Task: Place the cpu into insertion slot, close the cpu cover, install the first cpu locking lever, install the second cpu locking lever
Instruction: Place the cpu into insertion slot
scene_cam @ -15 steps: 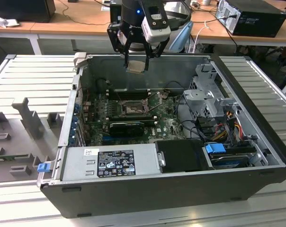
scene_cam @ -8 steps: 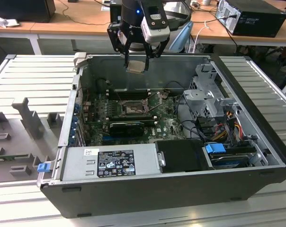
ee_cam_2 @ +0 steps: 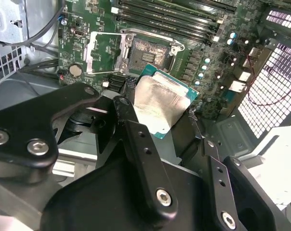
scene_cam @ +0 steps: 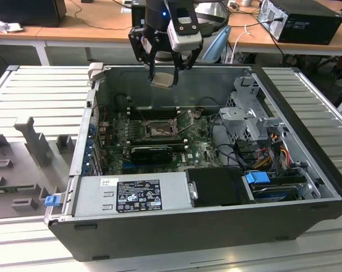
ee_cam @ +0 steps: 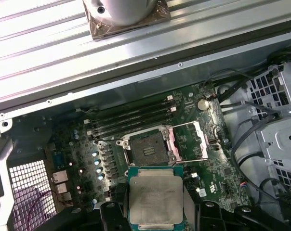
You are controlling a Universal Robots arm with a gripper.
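Silver-beige square cpu (ee_cam: pixel 155 202), pinched level by black fingers (ee_cam_2: pixel 132 122), hangs over the dark silver-rimmed insertion slot (scene_cam: pixel 158 129) at its exterior-view 12 o'clock, silver-frame cpu cover (ee_cam: pixel 204 140) open for access.

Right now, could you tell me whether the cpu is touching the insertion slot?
Apart. In the exterior view the gripper holds the cpu up at the case rim, well above the insertion slot.

The open computer case (scene_cam: pixel 216 226) sits on the ribbed metal desk (scene_cam: pixel 46 85). Grey blocks (scene_cam: pixel 35 141) lie beside it, at the exterior view's left.
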